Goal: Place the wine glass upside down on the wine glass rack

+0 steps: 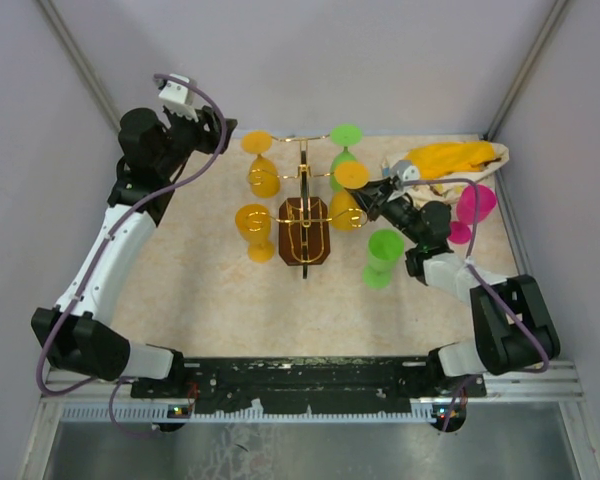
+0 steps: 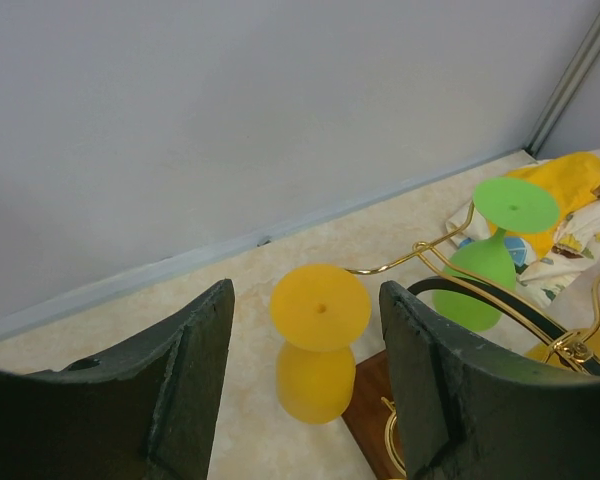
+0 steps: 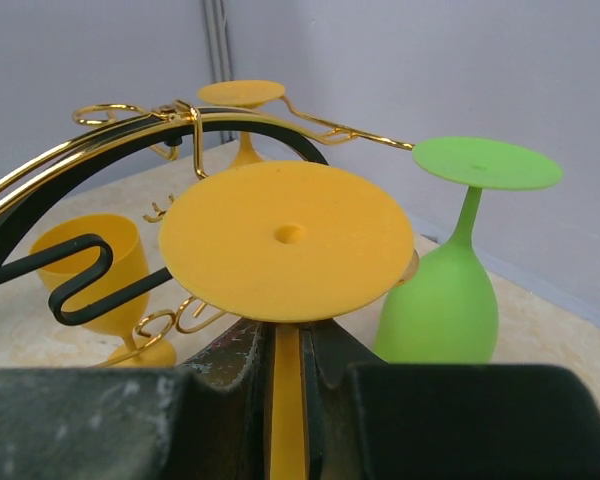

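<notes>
Two inverted glasses hang on the wine glass rack (image 1: 304,232) at the middle of the bench (image 1: 200,300): a hung yellow glass (image 1: 262,165) far left, a green glass (image 1: 344,150) far right. The right gripper (image 3: 288,365) is clamped on the stem of the wine glass (image 3: 285,240), yellow, foot up, just right of the rack's post. The left gripper (image 2: 305,300) hovers far left, fingers spread, holding nothing.
</notes>
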